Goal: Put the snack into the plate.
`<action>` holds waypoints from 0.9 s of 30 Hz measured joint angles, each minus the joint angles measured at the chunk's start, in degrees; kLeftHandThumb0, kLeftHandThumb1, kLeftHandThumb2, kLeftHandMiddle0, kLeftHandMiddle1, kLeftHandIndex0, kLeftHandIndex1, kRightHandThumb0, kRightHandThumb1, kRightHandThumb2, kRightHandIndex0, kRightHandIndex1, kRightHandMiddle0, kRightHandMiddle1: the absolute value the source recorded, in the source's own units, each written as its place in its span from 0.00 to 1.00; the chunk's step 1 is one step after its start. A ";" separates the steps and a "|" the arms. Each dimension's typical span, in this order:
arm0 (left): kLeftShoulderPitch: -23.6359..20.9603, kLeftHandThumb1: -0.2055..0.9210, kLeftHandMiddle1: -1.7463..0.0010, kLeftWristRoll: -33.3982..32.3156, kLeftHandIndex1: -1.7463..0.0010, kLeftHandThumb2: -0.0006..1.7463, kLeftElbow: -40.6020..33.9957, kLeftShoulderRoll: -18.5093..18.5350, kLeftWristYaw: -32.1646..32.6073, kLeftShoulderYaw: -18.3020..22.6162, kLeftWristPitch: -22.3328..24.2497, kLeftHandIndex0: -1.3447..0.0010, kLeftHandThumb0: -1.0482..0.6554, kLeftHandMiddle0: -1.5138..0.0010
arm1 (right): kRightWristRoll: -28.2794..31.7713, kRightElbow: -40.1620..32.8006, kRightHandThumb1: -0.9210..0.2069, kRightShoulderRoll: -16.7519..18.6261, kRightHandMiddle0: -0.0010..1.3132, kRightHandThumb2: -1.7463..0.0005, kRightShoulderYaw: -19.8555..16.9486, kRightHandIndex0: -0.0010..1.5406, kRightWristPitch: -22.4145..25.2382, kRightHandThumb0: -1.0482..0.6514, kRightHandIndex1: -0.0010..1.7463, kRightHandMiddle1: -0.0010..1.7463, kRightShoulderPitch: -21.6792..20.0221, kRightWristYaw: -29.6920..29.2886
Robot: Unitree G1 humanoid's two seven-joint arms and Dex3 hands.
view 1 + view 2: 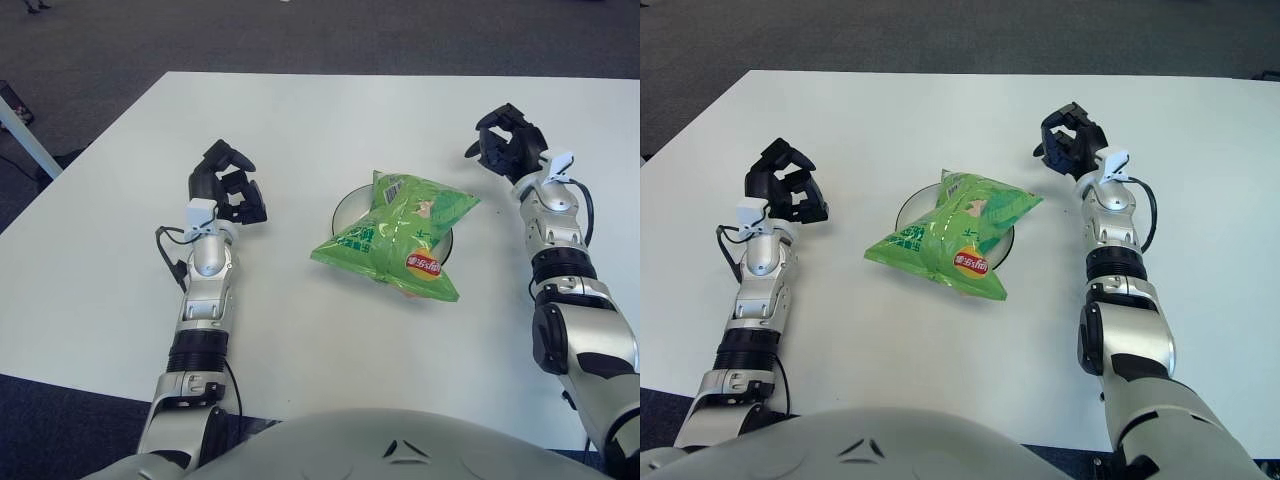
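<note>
A crinkled green snack bag [395, 238] lies across the plate [345, 207], with the right hand [507, 146] at two o'clock and the left hand [227, 184] at nine o'clock, both with fingers curled on nothing.

1. On the green snack bag [397, 238]: a round red and yellow brand badge [423, 265] near the lower right corner, lettering too small to read.
2. Near the left corner of the same bag: large dark green characters [362, 236], not legible.
3. Near the top edge of the bag: a small white barcode patch [392, 185], digits unreadable.
4. On the grey body shell at the bottom edge: a small dark triangular mark [405, 450], no words.
5. Elsewhere: no readable text.
</note>
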 measured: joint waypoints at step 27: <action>0.77 0.22 0.00 -0.39 0.00 0.95 -2.03 -0.77 2.22 0.53 1.74 0.37 0.26 0.14 | 0.94 -4.98 0.92 7.14 0.55 0.00 -3.41 0.64 10.94 0.62 0.90 1.00 3.65 -11.14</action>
